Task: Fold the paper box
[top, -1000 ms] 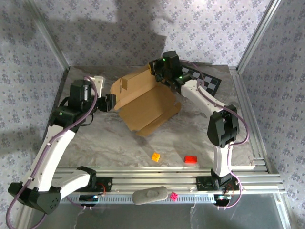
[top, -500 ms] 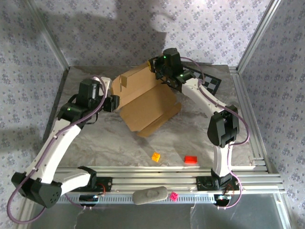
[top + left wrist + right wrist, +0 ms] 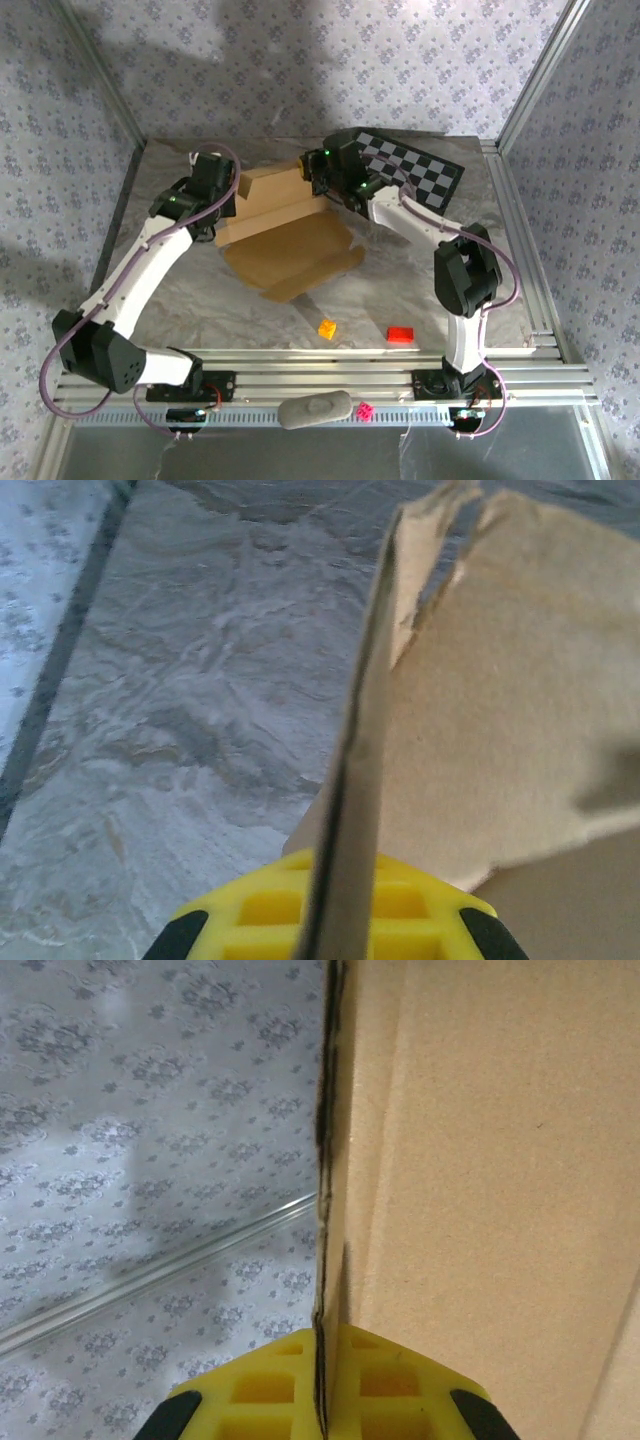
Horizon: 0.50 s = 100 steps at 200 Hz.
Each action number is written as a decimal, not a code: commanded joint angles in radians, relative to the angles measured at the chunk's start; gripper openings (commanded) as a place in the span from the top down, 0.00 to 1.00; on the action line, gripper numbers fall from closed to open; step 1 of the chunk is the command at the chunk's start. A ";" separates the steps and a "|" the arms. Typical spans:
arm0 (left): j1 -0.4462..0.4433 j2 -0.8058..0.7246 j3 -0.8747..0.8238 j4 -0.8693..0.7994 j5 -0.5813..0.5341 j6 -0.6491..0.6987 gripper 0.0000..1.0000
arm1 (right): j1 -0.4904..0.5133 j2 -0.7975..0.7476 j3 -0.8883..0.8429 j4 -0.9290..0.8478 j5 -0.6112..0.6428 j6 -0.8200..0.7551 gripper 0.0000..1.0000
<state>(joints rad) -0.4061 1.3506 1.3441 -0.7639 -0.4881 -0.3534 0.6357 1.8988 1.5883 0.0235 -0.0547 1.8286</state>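
The paper box [image 3: 290, 245] is a brown cardboard sheet with raised flaps, held up over mid-table between both arms. My left gripper [image 3: 224, 196] sits at its left rear flap. In the left wrist view the flap's edge [image 3: 362, 730] runs straight into the yellow jaws of my left gripper [image 3: 338, 925], which is shut on it. My right gripper [image 3: 318, 176] is at the box's rear right wall. In the right wrist view that wall's edge [image 3: 327, 1160] is pinched by my right gripper [image 3: 322, 1395], with the cardboard panel [image 3: 490, 1180] to the right.
A black-and-white checkered board [image 3: 412, 166] lies behind the right arm. An orange block [image 3: 326, 327] and a red block [image 3: 400, 334] sit near the front. A grey object [image 3: 315, 410] and a small pink piece [image 3: 366, 410] rest on the front rail. Metal posts frame the table.
My left gripper has come down at the box's left flap and shut on it. The right gripper has carried the rear wall left and down, uncovering the checkered board.
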 commanded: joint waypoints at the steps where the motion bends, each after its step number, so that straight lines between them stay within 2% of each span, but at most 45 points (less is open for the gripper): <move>1: -0.003 0.010 0.052 0.021 -0.084 -0.075 1.00 | 0.027 -0.064 -0.033 0.054 0.053 0.088 1.00; 17: -0.003 0.017 0.045 0.041 -0.107 -0.053 1.00 | 0.031 -0.068 -0.033 0.047 0.042 0.070 0.99; 29: -0.002 0.010 0.031 0.069 -0.111 -0.019 1.00 | 0.025 -0.073 -0.024 0.013 0.017 0.000 0.86; 37: -0.003 -0.003 0.012 0.107 -0.106 0.018 1.00 | 0.013 -0.076 -0.011 -0.007 -0.012 -0.072 0.72; 48: -0.002 -0.039 -0.033 0.190 -0.089 0.095 1.00 | -0.007 -0.082 0.002 0.004 -0.054 -0.266 0.56; 52: -0.002 -0.055 -0.052 0.223 -0.089 0.123 1.00 | -0.014 -0.086 0.010 0.000 -0.072 -0.315 0.53; 63: -0.001 -0.097 -0.103 0.309 -0.050 0.216 1.00 | -0.033 -0.113 0.038 -0.057 -0.118 -0.599 0.44; 67: 0.001 -0.111 -0.119 0.336 -0.047 0.244 1.00 | -0.036 -0.128 0.039 -0.070 -0.122 -0.657 0.43; 73: 0.007 -0.129 -0.140 0.368 -0.031 0.283 1.00 | -0.039 -0.164 0.035 -0.093 -0.121 -0.844 0.40; 81: 0.020 -0.149 -0.157 0.397 0.003 0.319 1.00 | -0.039 -0.207 0.014 -0.117 -0.101 -1.004 0.38; 100: 0.064 -0.168 -0.163 0.410 0.090 0.368 1.00 | -0.039 -0.337 -0.095 -0.082 -0.057 -1.407 0.35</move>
<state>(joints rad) -0.3897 1.2339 1.1797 -0.5037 -0.4957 -0.1215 0.5884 1.7554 1.5551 -0.0425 -0.1242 1.1004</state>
